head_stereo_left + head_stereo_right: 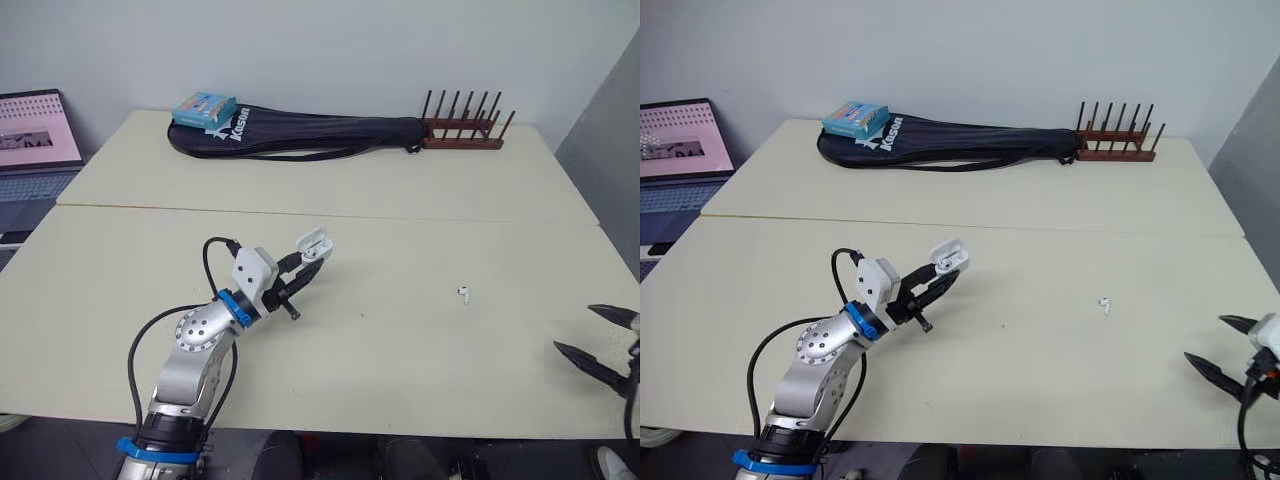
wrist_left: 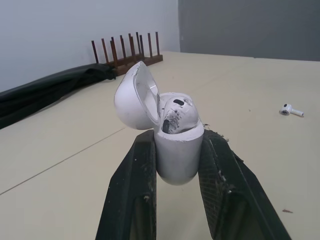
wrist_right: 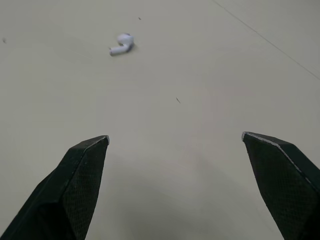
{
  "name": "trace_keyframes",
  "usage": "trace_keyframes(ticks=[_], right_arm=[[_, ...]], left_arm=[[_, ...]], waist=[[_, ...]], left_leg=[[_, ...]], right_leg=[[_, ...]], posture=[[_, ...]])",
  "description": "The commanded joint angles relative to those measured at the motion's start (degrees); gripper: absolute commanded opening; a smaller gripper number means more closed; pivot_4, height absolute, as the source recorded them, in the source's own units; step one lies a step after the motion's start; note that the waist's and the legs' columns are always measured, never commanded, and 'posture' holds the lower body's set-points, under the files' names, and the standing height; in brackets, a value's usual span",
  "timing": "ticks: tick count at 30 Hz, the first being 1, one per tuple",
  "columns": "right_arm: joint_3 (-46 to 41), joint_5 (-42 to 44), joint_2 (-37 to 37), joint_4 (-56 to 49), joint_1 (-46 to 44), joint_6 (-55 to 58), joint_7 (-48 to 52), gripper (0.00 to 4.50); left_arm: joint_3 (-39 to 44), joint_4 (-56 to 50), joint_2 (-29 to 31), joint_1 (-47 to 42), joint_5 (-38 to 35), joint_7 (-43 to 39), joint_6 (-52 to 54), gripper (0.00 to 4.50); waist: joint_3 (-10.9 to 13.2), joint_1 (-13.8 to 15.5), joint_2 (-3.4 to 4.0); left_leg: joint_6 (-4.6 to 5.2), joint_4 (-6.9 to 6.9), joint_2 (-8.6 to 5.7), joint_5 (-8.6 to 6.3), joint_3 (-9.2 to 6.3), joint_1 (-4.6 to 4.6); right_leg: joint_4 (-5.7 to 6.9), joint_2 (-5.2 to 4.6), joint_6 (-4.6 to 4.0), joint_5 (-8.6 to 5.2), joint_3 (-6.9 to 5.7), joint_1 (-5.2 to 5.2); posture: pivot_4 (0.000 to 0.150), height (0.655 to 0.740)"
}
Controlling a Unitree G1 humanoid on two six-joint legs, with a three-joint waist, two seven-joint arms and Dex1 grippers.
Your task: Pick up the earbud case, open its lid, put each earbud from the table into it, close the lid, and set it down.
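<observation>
Left gripper (image 1: 308, 265) clamps the case (image 2: 180, 155) between both fingers and holds it above the table (image 1: 400, 350), left of centre. The lid (image 2: 132, 100) is flipped open, and a seated bud (image 2: 176, 107) seems to sit inside. The loose earbud (image 1: 464, 292) lies on the table, well right of the case. Right gripper (image 3: 175, 137) is spread wide and empty near the table's right edge, with the loose earbud ahead of it.

Black racket bag (image 1: 300, 135), blue box (image 1: 204, 108) on it (left end), wooden peg rack (image 1: 465, 130) just beside, laptop (image 1: 35, 135)
</observation>
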Motion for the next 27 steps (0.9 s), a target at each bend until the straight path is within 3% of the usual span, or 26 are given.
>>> trace_keyframes(ticks=[1,5,11,25,27], right_arm=[[4.4,2.0,1.5,-6.8,-3.2,4.1,-3.9,4.50],[14.6,0.1,6.7,-11.1,-10.8,12.4,-13.8,4.50],[23.6,-7.6,14.5,-6.5,-19.4,16.0,-26.1,4.50],[24.9,-10.5,21.9,3.7,-23.3,19.3,-35.9,4.50],[25.3,-10.7,22.6,3.3,-23.1,21.0,-37.2,4.14]], left_arm=[[0.7,-2.5,0.4,0.1,0.0,0.4,-0.7,0.77],[0.4,-2.7,0.5,0.1,0.0,0.4,-0.4,0.77],[-0.2,-3.1,0.5,0.1,0.1,0.2,-0.1,0.77],[-0.2,-3.4,0.7,0.1,0.2,0.2,0.5,0.77],[-0.3,-3.4,0.6,0.2,0.2,0.3,0.5,0.77]], waist=[[0.0,0.0,0.01],[0.0,0.1,0.01],[0.0,0.2,0.01],[0.0,0.1,0.02],[-0.1,0.1,0.01]], left_leg=[[0.00,0.00,0.00,0.00,0.00,0.00],[-0.01,0.01,-0.01,0.00,-0.01,-0.01],[-0.01,0.00,-0.03,0.00,-0.01,-0.04],[-0.01,0.00,0.00,0.00,-0.02,0.02],[-0.01,0.00,0.00,0.00,-0.01,0.04]], right_leg=[[0.00,0.00,0.00,0.00,0.00,0.00],[0.00,-0.02,-0.01,0.01,0.00,0.01],[0.00,-0.03,-0.01,0.01,-0.01,-0.05],[0.04,-0.02,-0.02,0.02,-0.03,-0.01],[0.05,-0.02,-0.02,0.01,-0.02,0.00]], posture=[[0.150,0.7026],[0.150,0.7026],[0.150,0.7026],[0.150,0.7026],[0.150,0.7026]])
